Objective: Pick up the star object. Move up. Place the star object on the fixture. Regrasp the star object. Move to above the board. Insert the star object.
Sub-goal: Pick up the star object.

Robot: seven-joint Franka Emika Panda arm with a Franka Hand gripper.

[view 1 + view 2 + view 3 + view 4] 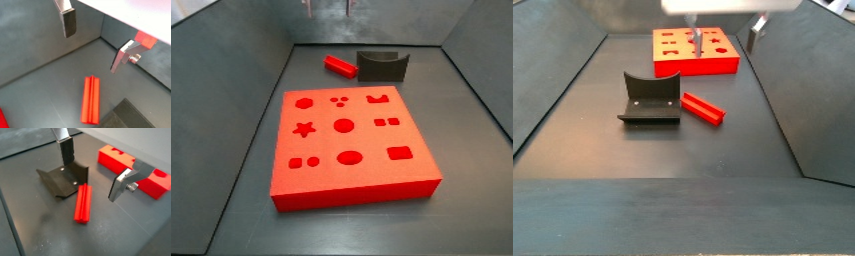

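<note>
The star object is a long red bar with a ribbed profile. It lies flat on the dark floor in both wrist views (pixel 90 100) (pixel 83 203), right beside the fixture (pixel 63 180). Both side views show it too (pixel 339 66) (pixel 702 108). My gripper (pixel 93 47) (pixel 90 178) hangs well above the floor, open and empty, with its fingers (pixel 69 22) wide apart. The star object lies below the gap, toward the fixture side. The red board (pixel 352 140) with shaped holes, one of them a star hole (pixel 305 128), lies in the tray.
The fixture (pixel 382 65) (pixel 649 100) stands between the star object and the tray wall. Grey tray walls (pixel 251 60) enclose the floor on all sides. The board (pixel 696 52) (pixel 130 165) lies beyond the gripper (pixel 724 32), away from the fixture.
</note>
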